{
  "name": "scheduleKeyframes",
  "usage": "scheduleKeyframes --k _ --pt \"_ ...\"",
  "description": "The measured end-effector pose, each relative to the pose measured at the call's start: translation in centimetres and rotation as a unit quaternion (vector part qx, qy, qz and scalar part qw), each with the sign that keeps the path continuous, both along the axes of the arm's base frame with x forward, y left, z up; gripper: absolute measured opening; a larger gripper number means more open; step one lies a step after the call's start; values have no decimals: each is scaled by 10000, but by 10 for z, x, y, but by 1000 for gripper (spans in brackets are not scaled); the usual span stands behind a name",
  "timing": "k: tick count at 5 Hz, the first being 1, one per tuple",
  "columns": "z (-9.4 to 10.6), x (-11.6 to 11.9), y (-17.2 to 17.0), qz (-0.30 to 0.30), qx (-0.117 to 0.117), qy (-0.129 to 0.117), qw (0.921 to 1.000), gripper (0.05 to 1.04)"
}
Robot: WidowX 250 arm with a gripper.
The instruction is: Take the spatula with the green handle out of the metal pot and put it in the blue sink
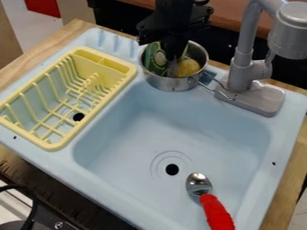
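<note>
The black gripper (174, 56) hangs down from the top edge with its lower end inside a small metal pot (171, 84). The pot stands on the sink's back rim, its wire handle pointing right toward the faucet. Inside it, a green item (158, 61) lies left of the gripper and a yellow round item (187, 68) lies to its right. Whether anything is held between them is hidden. A spoon with a red handle (216, 212) lies in the sink's front right part, its metal bowl toward the drain.
A yellow dish rack (129, 72) occupies the left side of the light blue sink (138, 130). The tall grey faucet (243, 67) rises at the back right, close to the pot. A black cable shows at the lower left.
</note>
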State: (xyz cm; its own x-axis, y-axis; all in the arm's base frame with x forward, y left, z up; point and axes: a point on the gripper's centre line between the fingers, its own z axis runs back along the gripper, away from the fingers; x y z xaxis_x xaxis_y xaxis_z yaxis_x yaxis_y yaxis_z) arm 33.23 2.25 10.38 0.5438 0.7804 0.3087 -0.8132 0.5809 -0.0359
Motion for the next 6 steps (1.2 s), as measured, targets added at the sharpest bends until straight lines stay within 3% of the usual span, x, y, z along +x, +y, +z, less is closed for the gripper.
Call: scheduleKeyframes --k 2,4,5,6 --pt "9 -6 1 -26 -201 56 9998 53" --pt "23 -11 -1 -103 -343 -127 9993 53" --pt "40 -17 -4 -237 -544 -302 9978 53" --pt "43 -35 -6 -556 -674 -264 9958 53"
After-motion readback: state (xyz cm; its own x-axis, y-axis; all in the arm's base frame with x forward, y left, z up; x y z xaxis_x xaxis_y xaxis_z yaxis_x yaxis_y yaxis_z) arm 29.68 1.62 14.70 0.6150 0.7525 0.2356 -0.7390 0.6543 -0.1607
